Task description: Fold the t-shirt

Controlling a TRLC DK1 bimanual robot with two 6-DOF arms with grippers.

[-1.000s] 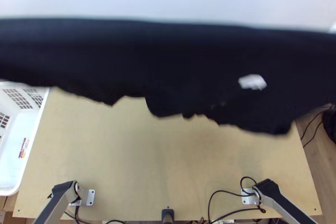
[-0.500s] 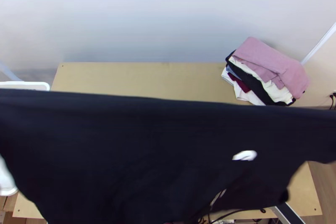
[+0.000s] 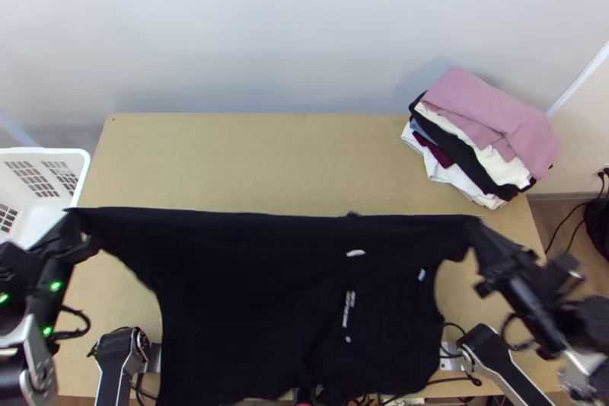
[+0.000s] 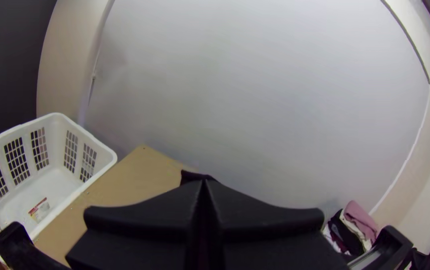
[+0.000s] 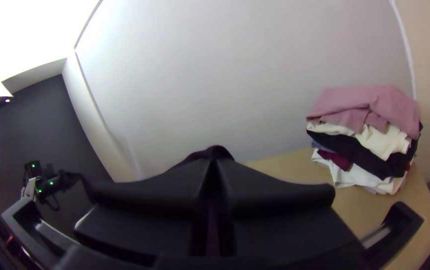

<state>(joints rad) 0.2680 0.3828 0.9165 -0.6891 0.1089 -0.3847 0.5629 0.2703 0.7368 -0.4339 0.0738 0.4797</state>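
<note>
- Front and centre, the black t-shirt [image 3: 251, 276] is up in both grippers, its upper edge pulled nearly straight between them, the rest draping down towards the table's near edge, small white marks [image 3: 355, 253] on it.
- Out on the left, the left gripper [image 3: 85, 240] has its fingers pressed together, pinching one upper corner.
- Over on the right, the right gripper [image 3: 481, 242] has the opposite corner, dark cloth poking up between its closed fingers.
- Under it all, the light wooden table [image 3: 251, 162].
- At the far right corner sits a stack of folded clothes [image 3: 495, 116], pink on top, then cream, black, dark red and white.
- And to the left, a white laundry basket [image 3: 46, 152] stands beside the table, a red-and-white label [image 4: 39, 209] inside.
</note>
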